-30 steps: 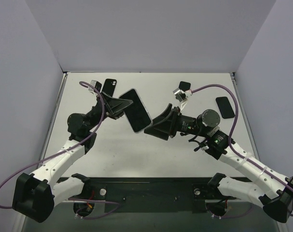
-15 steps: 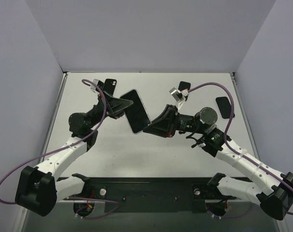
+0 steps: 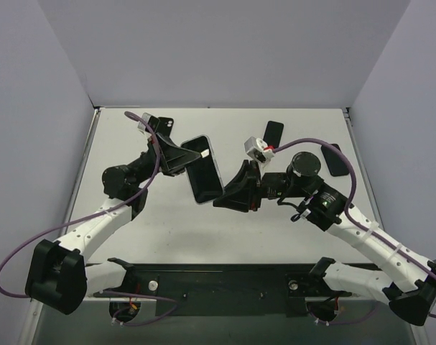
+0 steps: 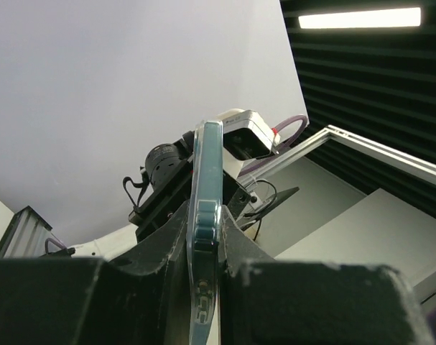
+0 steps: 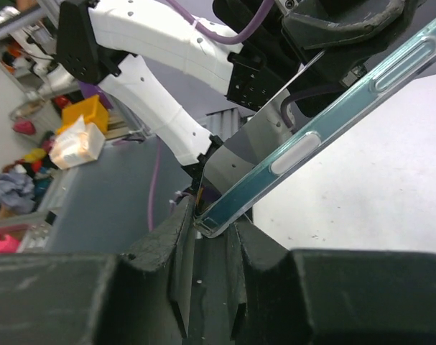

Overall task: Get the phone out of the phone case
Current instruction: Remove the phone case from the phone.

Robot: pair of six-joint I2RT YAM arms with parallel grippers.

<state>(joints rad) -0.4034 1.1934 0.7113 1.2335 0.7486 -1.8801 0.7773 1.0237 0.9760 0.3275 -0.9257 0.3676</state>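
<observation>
Phone: we count two for certain, and one sits inside one clear, blue-tinted phone case, the pair held up off the table between the two arms. That case is the only container we can be sure of, and the phone is its only content. The dark screen with its pale rim shows from the top camera.

Going left to right, we count one left arm. Behind its wrist lies the first of three dark flat slabs on the table, partly hidden. The left gripper is narrowed onto the upper end of the phone case, one finger on each face. Its wrist camera shows the case edge-on, rising upright from between the fingers.

Next comes the cased phone, then the right gripper, likewise pinched on the case, at its lower corner. From the right wrist camera, the case edge runs up and away from the closed fingers, and two raised button covers show along it.

Further right, a second dark slab lies near the far edge of the table. A third slab lies beyond the right arm, partly covered. The first of these three slabs is a phone; whether the other two are phones or cases, we cannot tell.
</observation>
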